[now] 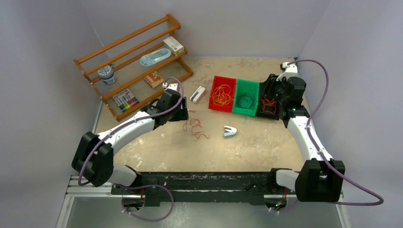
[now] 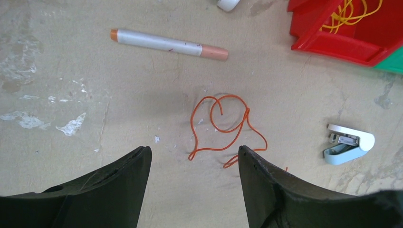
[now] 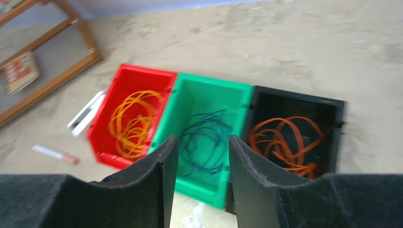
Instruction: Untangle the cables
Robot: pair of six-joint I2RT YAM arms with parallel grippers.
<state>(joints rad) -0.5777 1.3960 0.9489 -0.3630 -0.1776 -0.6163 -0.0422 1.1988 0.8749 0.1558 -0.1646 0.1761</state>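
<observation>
Black fingers of the left tool (image 2: 192,153) filled the bottom of the left wrist view, spread wide with nothing between them, above the table (image 2: 71,85). Just beyond the fingertips lay a loose red-orange cable (image 2: 223,127), curled into a few loops on the bare table and touching nothing else. To its right sat a pale blue and white stapler (image 2: 349,142). Farther on, a silver marker (image 2: 168,44) with orange ends lay flat; it was hard to make out in the top view.

From the right wrist, the right tool (image 3: 201,142) had its fingers parted and empty, held above three bins set side by side. The red bin (image 3: 138,73) held a bunch of orange cable (image 3: 130,123), the green bin (image 3: 209,90) a dark cable (image 3: 204,140), and the black bin (image 3: 294,97) another red-orange bunch (image 3: 285,137).

Only the top view showed both arms at once, the left reaching over the middle of the table and the right at the black bin's end of the row. At the far left stood a wooden rack (image 1: 142,71) with small items on its shelves. A white oblong object (image 1: 197,94) lay between it and the red bin.
</observation>
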